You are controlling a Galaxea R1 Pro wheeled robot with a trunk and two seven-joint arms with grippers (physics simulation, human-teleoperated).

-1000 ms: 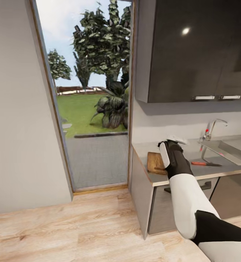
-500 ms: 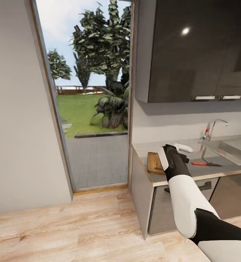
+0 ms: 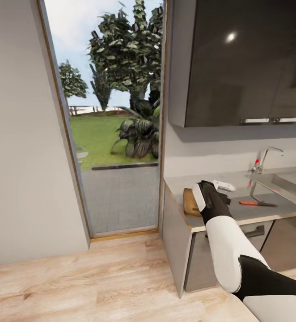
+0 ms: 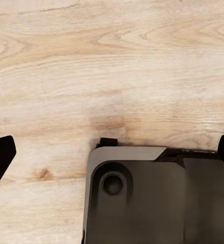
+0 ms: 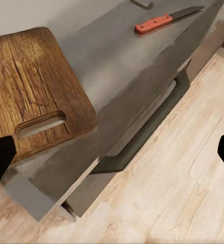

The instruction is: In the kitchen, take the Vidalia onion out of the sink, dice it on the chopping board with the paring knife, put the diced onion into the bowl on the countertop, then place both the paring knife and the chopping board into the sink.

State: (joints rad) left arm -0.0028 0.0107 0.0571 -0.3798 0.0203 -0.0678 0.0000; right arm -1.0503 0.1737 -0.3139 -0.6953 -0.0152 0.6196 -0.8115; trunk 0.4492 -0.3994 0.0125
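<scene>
The dark-brown chopping board lies at the left end of the grey countertop, its handle slot toward the front edge; it also peeks out beside my right forearm. The orange-handled paring knife lies farther along the countertop, near the sink and its chrome tap. My right gripper hovers wide open above the counter's front edge, holding nothing. My left gripper hangs open over the wooden floor. The onion is hidden. A small white shape sits behind my right wrist; I cannot tell whether it is the bowl.
Dark wall cabinets hang over the counter. A drawer handle sticks out below the worktop. A tall glass door onto the garden stands left of the counter, with a grey wall beyond it. My own base is under the left gripper.
My right arm has sunk and drawn back toward the counter's front edge, over the board's handle end. The camera has turned slightly, so the whole scene sits a little farther right.
</scene>
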